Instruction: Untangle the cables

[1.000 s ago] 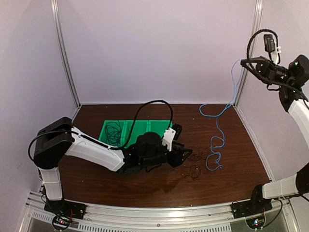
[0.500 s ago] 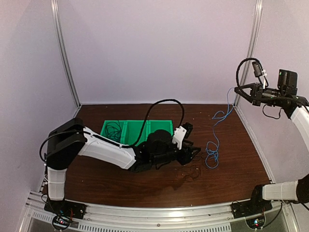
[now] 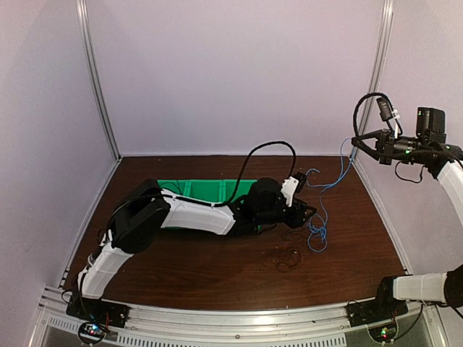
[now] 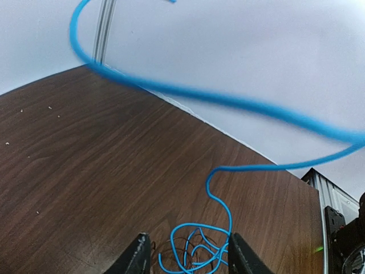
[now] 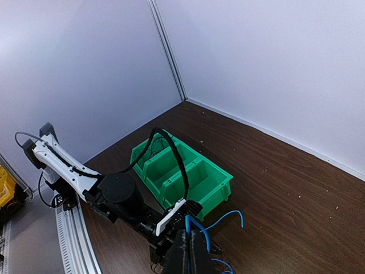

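The right tool clenches the blue cable high, right of the green bin (probably to draw it free); the left tool, released, straddles its loops.

Well in front of the green bin you have bare table. The left arm blocks the bin's front wall; right of the bin, the blue cable rises across your path.

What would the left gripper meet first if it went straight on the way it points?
Probably the blue cable's loops on the table, just ahead of the open left gripper; depth is unclear.
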You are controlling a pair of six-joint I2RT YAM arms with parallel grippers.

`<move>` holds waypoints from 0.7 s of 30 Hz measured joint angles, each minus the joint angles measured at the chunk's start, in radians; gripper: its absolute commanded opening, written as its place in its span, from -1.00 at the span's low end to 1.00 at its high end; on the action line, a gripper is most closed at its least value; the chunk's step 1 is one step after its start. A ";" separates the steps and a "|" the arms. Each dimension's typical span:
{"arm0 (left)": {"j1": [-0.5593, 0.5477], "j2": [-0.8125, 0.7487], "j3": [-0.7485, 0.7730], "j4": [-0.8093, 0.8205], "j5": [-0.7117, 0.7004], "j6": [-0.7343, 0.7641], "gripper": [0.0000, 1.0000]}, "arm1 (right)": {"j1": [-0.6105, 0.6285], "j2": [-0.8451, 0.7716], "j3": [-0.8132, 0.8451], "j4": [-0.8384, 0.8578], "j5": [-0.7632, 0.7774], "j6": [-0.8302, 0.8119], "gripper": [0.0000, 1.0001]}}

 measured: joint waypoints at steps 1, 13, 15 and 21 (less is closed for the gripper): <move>0.000 0.011 0.014 -0.016 0.006 0.005 -0.10 | 0.000 -0.001 0.000 -0.001 -0.003 0.000 -1.00; 0.000 0.170 0.159 -0.122 0.072 0.031 -0.56 | 0.001 -0.010 0.000 0.001 -0.031 0.017 -1.00; 0.000 0.195 0.191 -0.124 0.075 0.023 -0.67 | 0.002 -0.012 0.000 0.001 -0.033 0.024 -1.00; 0.003 0.213 0.209 -0.114 0.073 -0.013 -1.00 | 0.002 -0.022 0.000 0.002 -0.035 0.033 -1.00</move>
